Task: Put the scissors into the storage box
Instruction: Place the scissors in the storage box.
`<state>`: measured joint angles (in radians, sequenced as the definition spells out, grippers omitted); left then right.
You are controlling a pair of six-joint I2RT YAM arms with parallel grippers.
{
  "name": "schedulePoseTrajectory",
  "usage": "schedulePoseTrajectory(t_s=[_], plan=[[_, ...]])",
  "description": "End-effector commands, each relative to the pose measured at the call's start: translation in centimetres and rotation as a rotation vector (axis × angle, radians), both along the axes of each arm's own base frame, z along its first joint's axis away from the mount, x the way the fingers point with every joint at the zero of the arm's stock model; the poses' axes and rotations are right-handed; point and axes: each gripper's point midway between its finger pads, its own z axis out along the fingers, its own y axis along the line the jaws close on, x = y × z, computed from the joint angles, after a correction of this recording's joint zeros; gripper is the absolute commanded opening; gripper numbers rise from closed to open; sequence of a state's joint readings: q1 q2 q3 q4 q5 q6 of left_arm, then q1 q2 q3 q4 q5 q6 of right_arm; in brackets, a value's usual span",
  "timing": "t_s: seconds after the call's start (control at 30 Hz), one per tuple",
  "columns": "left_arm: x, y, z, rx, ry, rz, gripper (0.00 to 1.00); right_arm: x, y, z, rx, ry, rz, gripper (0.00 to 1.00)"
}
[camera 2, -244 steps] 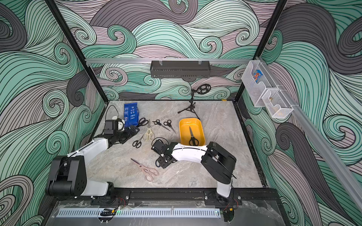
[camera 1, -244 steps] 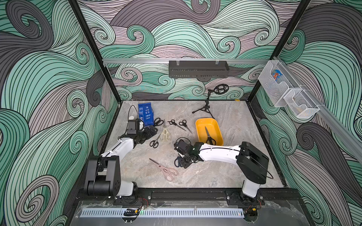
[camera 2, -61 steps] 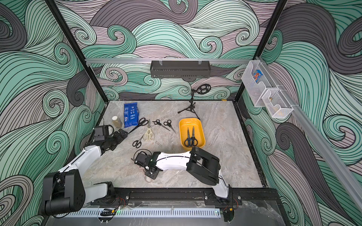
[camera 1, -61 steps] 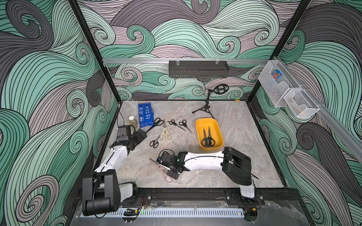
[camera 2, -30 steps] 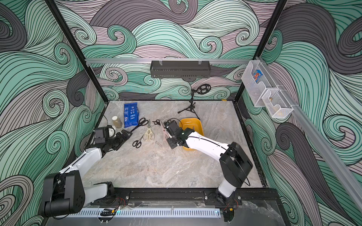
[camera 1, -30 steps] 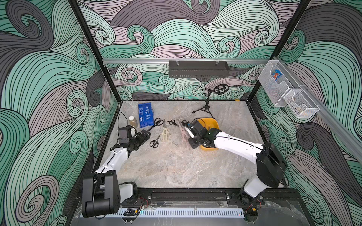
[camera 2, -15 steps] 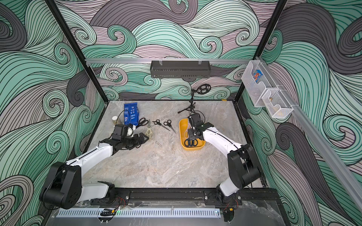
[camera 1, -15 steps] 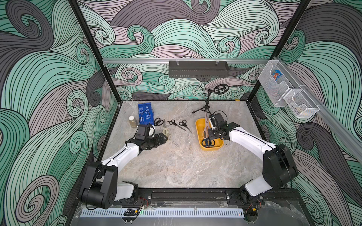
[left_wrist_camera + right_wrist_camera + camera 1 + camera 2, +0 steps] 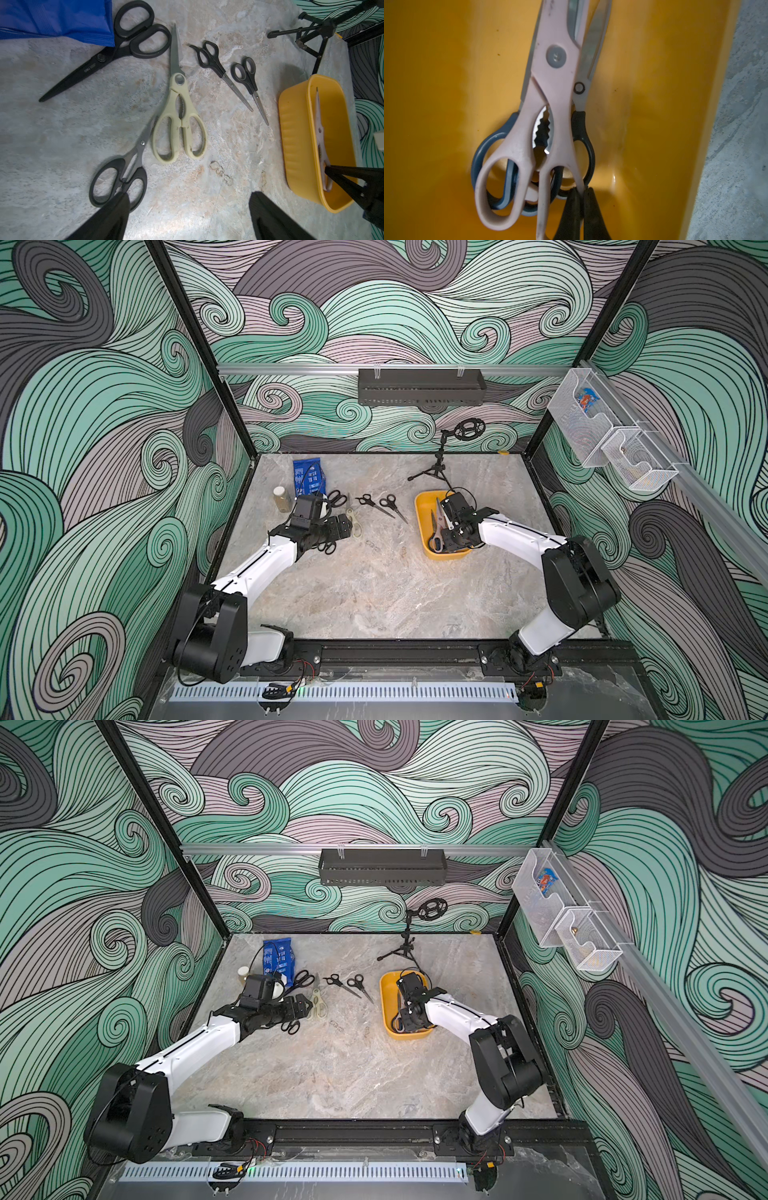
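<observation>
The pink-handled scissors point(image 9: 550, 116) sit inside the storage box point(image 9: 446, 553), atop a dark-blue-handled pair point(image 9: 479, 153), with your right jaws pinched on one pink handle loop. You're at the drop-off, I'd say: next, spread those jaws and lift clear. Your left jaws stand wide above the counter point(image 9: 374, 593), over a black-handled pair point(image 9: 122, 176) beside the cream-handled scissors point(image 9: 178, 124); lower, then close squarely.

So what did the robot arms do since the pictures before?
The right gripper picked the pink scissors off the table and carried them into the storage box, still gripping one handle. The left gripper, open, swung in over a black-handled pair. The cream scissors and the box stayed put.
</observation>
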<state>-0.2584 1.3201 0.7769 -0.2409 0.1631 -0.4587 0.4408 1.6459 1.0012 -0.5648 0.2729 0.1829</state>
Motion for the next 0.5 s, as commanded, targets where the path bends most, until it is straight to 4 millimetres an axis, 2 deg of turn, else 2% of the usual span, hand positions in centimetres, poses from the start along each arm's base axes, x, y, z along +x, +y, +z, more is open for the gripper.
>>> schedulePoseTrajectory(t_s=[0.0,0.2,0.23,0.33,0.37,0.43,0.47], plan=[[0.3,0.7,0.1,0.072,0.000,-0.002,0.94,-0.3,0.0,-1.0,-0.002,0.033,0.003,0.00],[0.2,1.3,-1.0,0.124,0.035,-0.005,0.91,-0.2,-0.1,-1.5,-0.012,0.045,0.004,0.00],[0.2,1.4,-1.3,0.134,0.043,-0.008,0.86,-0.2,0.0,-1.4,-0.010,0.042,0.005,0.03],[0.1,1.5,-1.9,0.154,0.068,-0.014,0.73,0.2,0.1,-0.6,-0.001,0.019,0.005,0.22],[0.1,1.6,-2.2,0.159,0.079,-0.018,0.70,0.3,0.2,-0.2,0.003,0.007,0.006,0.25],[0.2,1.6,-2.1,0.168,0.084,-0.018,0.68,0.7,0.1,0.7,0.002,-0.020,0.006,0.31],[0.2,1.7,-3.1,0.179,0.116,-0.020,0.66,0.9,0.0,1.3,-0.002,-0.038,0.004,0.34]])
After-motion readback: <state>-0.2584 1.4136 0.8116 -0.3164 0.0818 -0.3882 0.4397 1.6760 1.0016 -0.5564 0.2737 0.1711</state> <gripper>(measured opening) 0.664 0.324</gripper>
